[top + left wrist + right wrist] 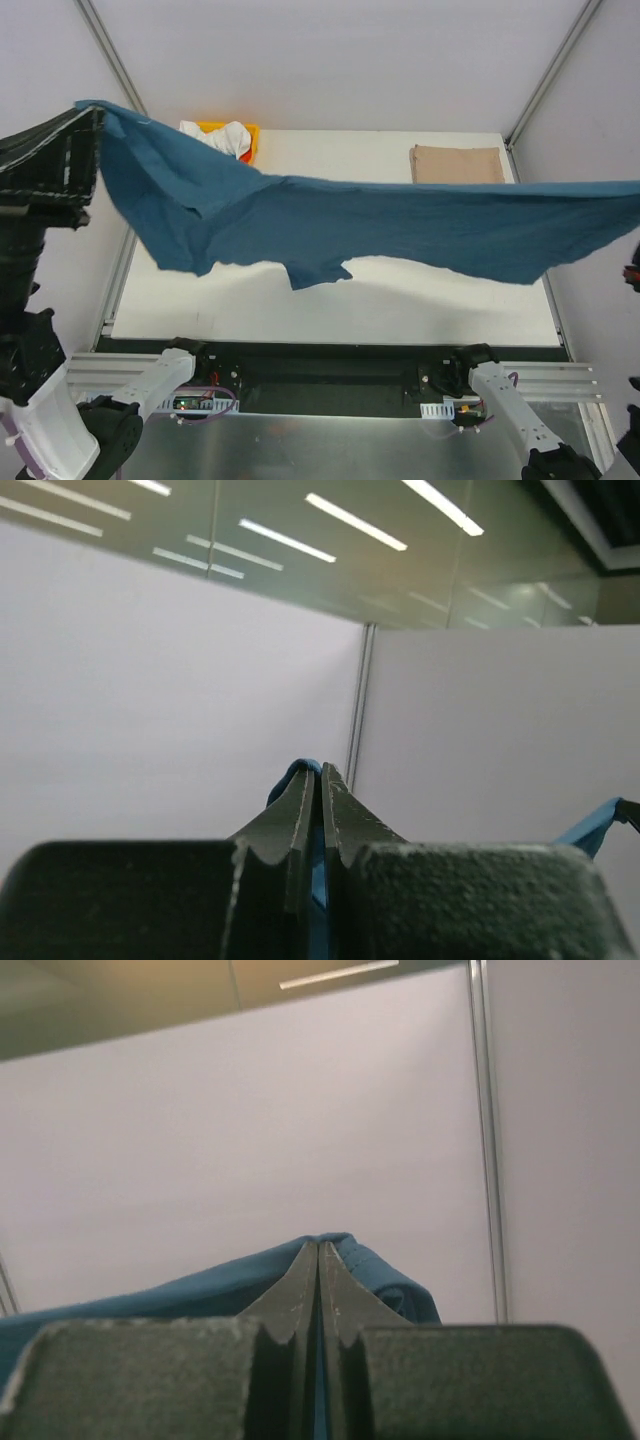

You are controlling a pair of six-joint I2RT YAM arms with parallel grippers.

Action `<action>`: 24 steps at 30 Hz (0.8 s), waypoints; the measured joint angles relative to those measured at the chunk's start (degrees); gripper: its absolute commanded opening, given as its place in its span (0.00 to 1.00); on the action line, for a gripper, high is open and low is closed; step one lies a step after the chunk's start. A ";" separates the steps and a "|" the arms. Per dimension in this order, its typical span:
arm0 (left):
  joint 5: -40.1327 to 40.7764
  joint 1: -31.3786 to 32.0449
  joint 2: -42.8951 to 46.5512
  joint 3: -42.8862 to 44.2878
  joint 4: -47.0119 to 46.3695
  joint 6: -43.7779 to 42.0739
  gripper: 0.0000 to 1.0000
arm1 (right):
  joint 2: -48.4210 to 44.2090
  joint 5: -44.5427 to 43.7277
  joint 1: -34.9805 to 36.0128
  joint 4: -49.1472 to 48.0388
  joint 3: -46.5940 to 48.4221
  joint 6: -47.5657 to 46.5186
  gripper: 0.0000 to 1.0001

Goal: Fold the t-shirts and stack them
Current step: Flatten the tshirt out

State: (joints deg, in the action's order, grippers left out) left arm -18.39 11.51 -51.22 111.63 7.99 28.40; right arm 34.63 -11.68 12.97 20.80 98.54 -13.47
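A teal blue t-shirt hangs stretched in the air above a white table, held up at both ends by two robot arms. Seen from above, the cloth runs across the whole width of the view, from the upper left to the right edge. Its middle sags, and a loose flap droops lowest left of centre, casting a soft shadow on the table.

The left gripper has its two dark fingers pressed together on a thin strip of the teal cloth, which shows as a blue line between them and peeks out at the tips. The right gripper is likewise clenched on the other end of the shirt, with folds of blue fabric bunched behind and to the left of its fingertips. Both wrist cameras look out at plain white walls.

At the far right of the table lies a beige t-shirt, folded flat into a neat rectangle. At the far left corner sits a yellow tray with a crumpled white t-shirt in it, partly hidden behind the hanging teal cloth.
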 measured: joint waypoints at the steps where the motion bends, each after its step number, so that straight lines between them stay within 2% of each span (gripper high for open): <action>1: -0.48 0.00 -0.42 2.29 -0.11 -0.46 0.00 | 0.17 0.66 0.00 0.11 2.45 -0.55 0.01; 6: -0.90 0.00 -1.57 10.36 -0.61 -2.27 0.00 | 0.76 2.19 0.00 0.74 9.46 -2.38 0.01; 12: -0.66 0.00 -6.21 13.16 -2.16 -4.02 0.00 | 1.79 0.57 0.00 0.83 4.79 -3.91 0.01; 17: -0.66 0.00 -15.52 10.69 -3.50 -6.71 0.00 | 6.43 -5.29 0.00 -2.19 -6.64 -5.11 0.01; 21: -0.66 0.00 -25.03 2.38 -4.09 -9.16 0.00 | 13.46 -11.32 -0.63 -6.36 -21.31 -4.22 0.01; 24: -0.63 0.00 -34.34 -4.11 -4.02 -11.17 0.00 | 20.37 -11.17 -4.81 -8.41 -30.23 -0.85 0.01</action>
State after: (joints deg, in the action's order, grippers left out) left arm -19.03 11.51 -85.56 107.53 3.97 17.23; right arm 55.00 -22.85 8.16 12.38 68.31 -14.33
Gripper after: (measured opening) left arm 0.010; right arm 0.011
